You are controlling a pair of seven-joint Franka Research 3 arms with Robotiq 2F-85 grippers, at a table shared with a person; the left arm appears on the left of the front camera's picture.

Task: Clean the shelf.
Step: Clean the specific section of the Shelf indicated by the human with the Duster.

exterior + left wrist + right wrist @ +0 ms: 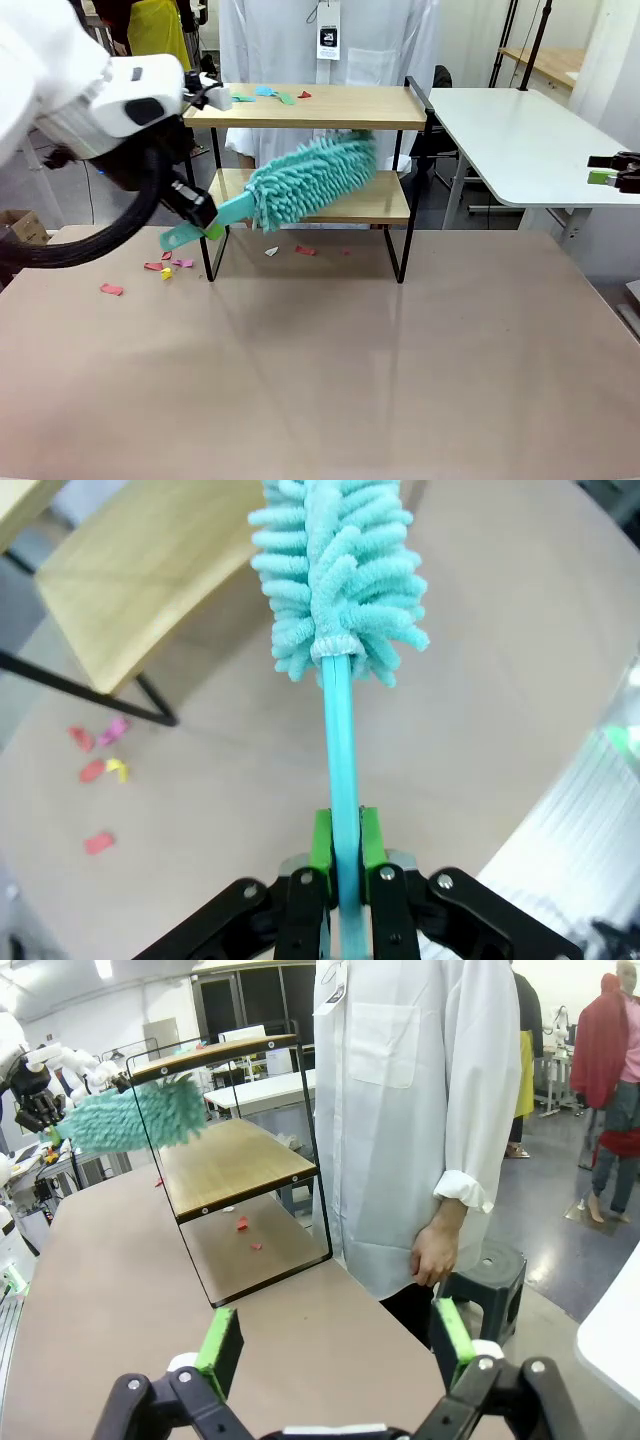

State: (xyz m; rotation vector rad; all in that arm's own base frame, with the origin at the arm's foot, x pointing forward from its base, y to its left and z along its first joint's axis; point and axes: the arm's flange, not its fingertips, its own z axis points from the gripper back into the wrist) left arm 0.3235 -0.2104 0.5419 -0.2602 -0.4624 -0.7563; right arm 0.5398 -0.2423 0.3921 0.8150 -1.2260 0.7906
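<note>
The left claw [345,842] is clamped on the handle of the teal duster [310,180], whose fluffy head hides part of the lower board of the shelf [340,105], which stands at the far side of the desk [350,360]. The right claw [335,1345] gapes wide, holding nothing.

I had the shelf [330,105] at the far side of the table [400,380], with the person [330,40] just behind it. The duster [310,180] sat between the boards, its handle in my left gripper [208,228] at the shelf's left end. Scraps [165,265] lay on the table left of and under the shelf, with more scraps [270,95] on the top board's left end.
</note>
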